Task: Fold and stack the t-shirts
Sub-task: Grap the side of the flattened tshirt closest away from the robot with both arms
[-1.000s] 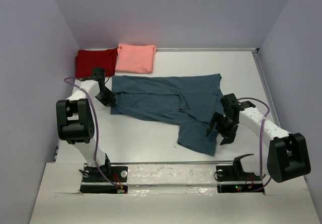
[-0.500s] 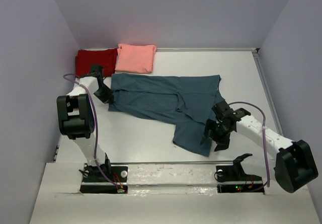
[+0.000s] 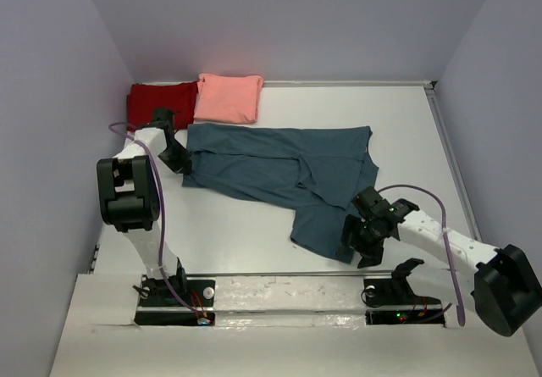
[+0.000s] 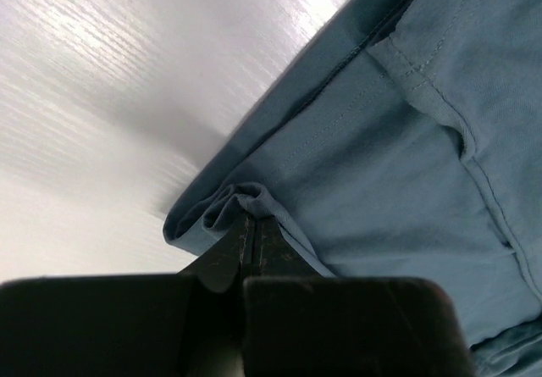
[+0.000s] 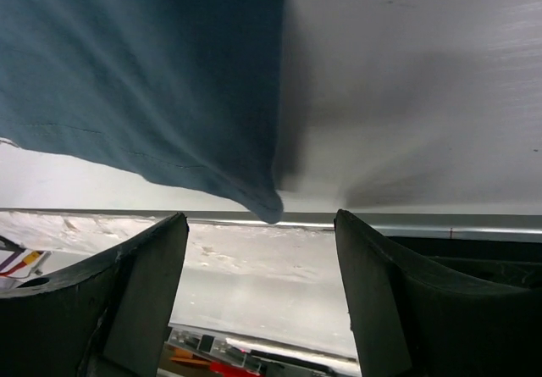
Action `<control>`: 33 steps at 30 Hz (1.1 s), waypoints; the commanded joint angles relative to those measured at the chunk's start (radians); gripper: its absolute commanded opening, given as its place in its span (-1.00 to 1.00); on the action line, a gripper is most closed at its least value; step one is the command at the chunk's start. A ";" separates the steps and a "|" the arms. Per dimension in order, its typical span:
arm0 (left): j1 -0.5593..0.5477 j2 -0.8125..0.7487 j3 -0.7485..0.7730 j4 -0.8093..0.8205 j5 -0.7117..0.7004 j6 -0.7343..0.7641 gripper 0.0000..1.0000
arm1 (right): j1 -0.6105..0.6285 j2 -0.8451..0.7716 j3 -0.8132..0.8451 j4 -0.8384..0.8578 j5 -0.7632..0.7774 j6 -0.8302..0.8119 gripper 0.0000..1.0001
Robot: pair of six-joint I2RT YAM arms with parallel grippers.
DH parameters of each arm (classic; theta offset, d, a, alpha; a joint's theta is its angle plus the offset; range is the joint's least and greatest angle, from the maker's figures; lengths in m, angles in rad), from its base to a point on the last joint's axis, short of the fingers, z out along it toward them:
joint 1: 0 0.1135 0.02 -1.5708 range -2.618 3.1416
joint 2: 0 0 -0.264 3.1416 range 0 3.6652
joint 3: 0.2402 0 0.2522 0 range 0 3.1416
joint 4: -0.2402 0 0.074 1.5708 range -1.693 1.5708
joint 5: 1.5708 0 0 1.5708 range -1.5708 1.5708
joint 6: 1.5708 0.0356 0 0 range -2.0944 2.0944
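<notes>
Left gripper (image 4: 252,229): pinched tight on teal-blue t-shirt (image 3: 271,165) edge.
Right gripper (image 5: 261,250): jaws apart, over shirt's near corner.

Lab test booth: bare pale lilac walls (image 3: 296,21), white table (image 3: 406,140).

A white table (image 3: 406,131) sits enclosed by pale lilac walls (image 3: 296,21), a metal rail (image 5: 309,222) along its near edge.

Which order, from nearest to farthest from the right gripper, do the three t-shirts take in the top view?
1. teal t-shirt, its near corner at the right gripper.
2. pink t-shirt, far back.
3. red t-shirt, far-left corner.
</notes>
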 commanded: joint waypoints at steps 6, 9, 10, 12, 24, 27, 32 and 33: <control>0.007 0.003 0.047 -0.011 0.008 0.039 -1.00 | 0.035 -0.167 -0.059 0.034 0.119 0.044 0.49; 0.007 0.006 0.053 -0.016 0.004 0.045 -1.00 | 0.035 -0.187 -0.074 0.054 0.139 0.044 0.44; 0.007 0.006 0.054 -0.017 0.000 0.046 -1.00 | 0.046 -0.190 -0.085 0.063 0.142 0.045 0.41; 0.007 0.005 0.057 -0.019 -0.001 0.048 -1.00 | 0.046 -0.188 -0.093 0.084 0.145 0.048 0.40; 0.007 0.003 0.054 -0.020 -0.004 0.042 -1.00 | 0.086 -0.150 -0.102 0.129 0.133 0.059 0.04; 0.007 0.006 0.061 -0.022 -0.007 0.042 -1.00 | 0.086 -0.147 -0.101 0.132 0.131 0.067 -0.06; 0.008 0.014 0.068 -0.023 -0.007 0.040 -1.00 | 0.106 -0.131 -0.098 0.132 0.131 0.075 -0.23; 0.007 0.016 0.068 -0.025 -0.007 0.042 -1.00 | 0.106 -0.130 -0.096 0.132 0.131 0.076 -0.27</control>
